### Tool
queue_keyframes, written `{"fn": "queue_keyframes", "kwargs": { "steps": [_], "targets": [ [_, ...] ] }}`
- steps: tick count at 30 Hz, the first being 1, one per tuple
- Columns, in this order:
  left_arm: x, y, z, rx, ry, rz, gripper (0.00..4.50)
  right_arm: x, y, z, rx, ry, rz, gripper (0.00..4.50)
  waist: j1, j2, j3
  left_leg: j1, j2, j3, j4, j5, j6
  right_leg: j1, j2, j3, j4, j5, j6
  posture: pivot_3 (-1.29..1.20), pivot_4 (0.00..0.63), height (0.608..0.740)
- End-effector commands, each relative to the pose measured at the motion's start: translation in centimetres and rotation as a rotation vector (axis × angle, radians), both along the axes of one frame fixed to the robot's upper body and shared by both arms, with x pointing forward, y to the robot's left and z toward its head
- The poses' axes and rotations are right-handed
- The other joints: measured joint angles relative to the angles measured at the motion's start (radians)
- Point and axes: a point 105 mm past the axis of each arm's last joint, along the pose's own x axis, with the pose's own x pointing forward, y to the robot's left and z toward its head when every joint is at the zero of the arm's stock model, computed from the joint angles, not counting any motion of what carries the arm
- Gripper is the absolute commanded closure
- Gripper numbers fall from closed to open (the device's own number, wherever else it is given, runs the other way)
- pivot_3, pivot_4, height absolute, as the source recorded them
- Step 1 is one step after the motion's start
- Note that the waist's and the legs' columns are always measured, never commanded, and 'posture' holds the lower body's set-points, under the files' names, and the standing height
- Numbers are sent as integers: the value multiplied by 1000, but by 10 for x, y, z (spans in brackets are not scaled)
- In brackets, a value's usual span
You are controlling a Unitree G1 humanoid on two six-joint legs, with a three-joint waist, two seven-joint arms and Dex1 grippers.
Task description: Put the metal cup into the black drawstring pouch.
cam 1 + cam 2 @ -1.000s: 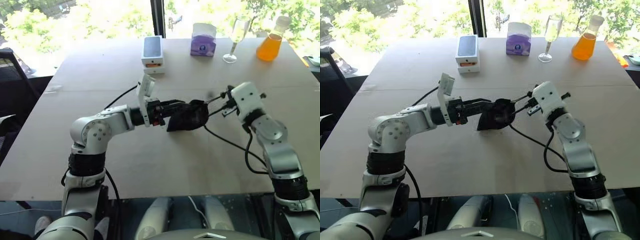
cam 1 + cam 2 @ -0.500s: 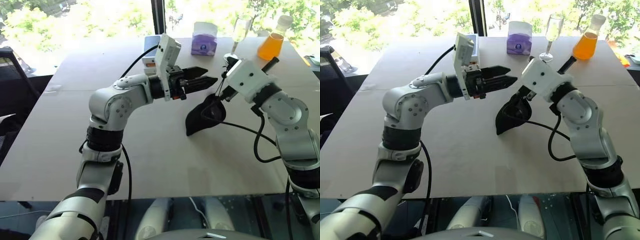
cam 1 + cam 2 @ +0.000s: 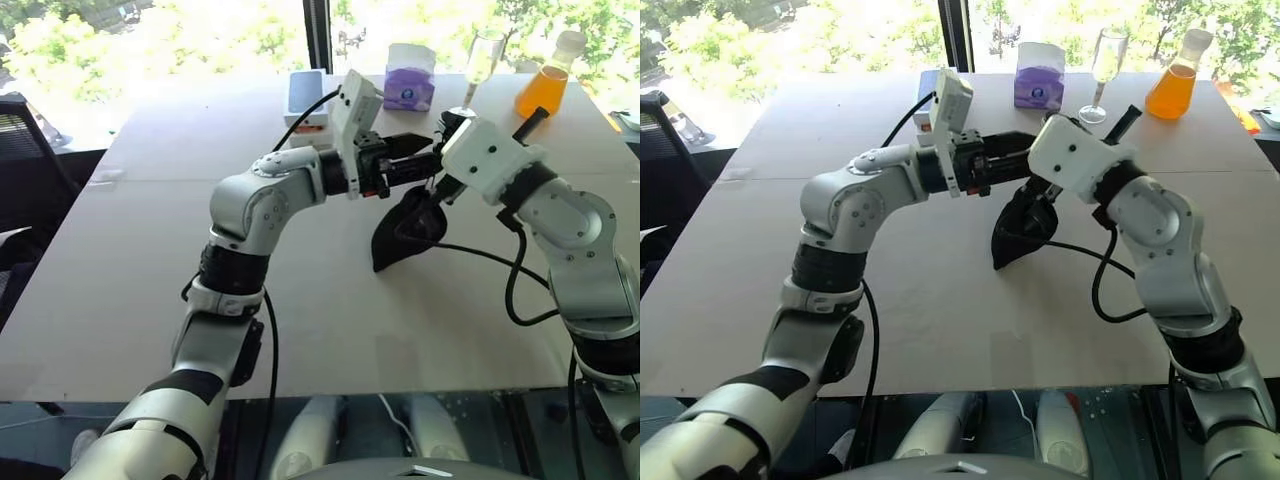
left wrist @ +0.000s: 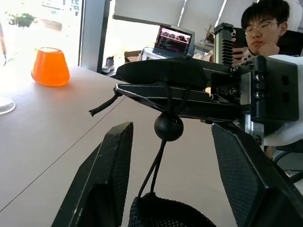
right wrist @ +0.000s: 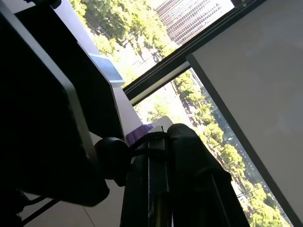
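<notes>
Since a second ago both my arms have come up off the table, and from the head I see the black drawstring pouch [image 3: 405, 228] hanging by its cord from my right gripper [image 3: 438, 186], clamped shut. From my left wrist, my left gripper [image 4: 170, 161] stands open and empty around that cord and its bead [image 4: 168, 127]. The metal cup is presumably already in the pouch, so I judge cinching the mouth comes next.

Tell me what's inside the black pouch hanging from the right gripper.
The black drawstring pouch dangles by its cord from the shut right gripper. Its fabric hides the inside; no metal cup can be made out, so whether the cup is in there cannot be told.
</notes>
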Motion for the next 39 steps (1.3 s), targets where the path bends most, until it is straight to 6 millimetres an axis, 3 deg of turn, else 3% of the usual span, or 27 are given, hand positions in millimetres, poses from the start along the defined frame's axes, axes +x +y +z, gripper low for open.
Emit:
{"fn": "queue_keyframes", "kwargs": {
  "steps": [1, 7, 12, 13, 29, 31, 36, 39],
  "targets": [
    [-4, -2, 17, -28, -67, -17, 1807, -10, 6, 16, -1, -72, 26, 4500, 0, 0, 0, 0, 0, 0, 0, 0, 0, 0, 0, 0, 0, 0, 0, 0, 150, 740],
    [-5, -6, 17, -26, -75, -35, 1807, -11, 10, 16, -2, -65, 39, 4500, 0, 0, 0, 0, 0, 0, 0, 0, 0, 0, 0, 0, 0, 0, 0, 0, 150, 740],
    [-6, -9, 14, -25, -77, -48, 3902, -12, 10, 15, -3, -59, 38, 4500, -3, 0, 0, 0, 0, 0, 0, 0, 0, 0, 0, 0, 0, 0, 0, 0, 150, 740],
    [-6, -9, 14, -24, -78, -50, 4022, -12, 10, 15, -4, -59, 37, 4500, -2, 0, 0, 0, 0, 0, 0, 0, 0, 0, 0, 0, 0, 0, 0, 0, 150, 740],
    [-6, -6, -3, 74, -113, -72, 4046, -9, -1, 23, 28, -71, -1, 4500, -2, 0, 0, 0, 0, 0, 0, 0, 0, 0, 0, 0, 0, 0, 0, 0, 150, 740],
    [-7, -6, -1, 76, -119, -84, 3080, -10, 0, 22, 20, -70, 5, 4500, -2, 0, 0, 0, 0, 0, 0, 0, 0, 0, 0, 0, 0, 0, 0, 0, 150, 740],
    [-5, -6, 2, 87, -170, -60, 1241, -12, 4, 19, 16, -62, 22, 4500, -1, 0, 0, 0, 0, 0, 0, 0, 0, 0, 0, 0, 0, 0, 0, 0, 150, 740],
    [-5, -7, 3, 85, -171, -62, 1241, -12, 5, 19, 14, -61, 22, 4500, -3, 0, 0, 0, 0, 0, 0, 0, 0, 0, 0, 0, 0, 0, 0, 0, 150, 740]
  ]
}}
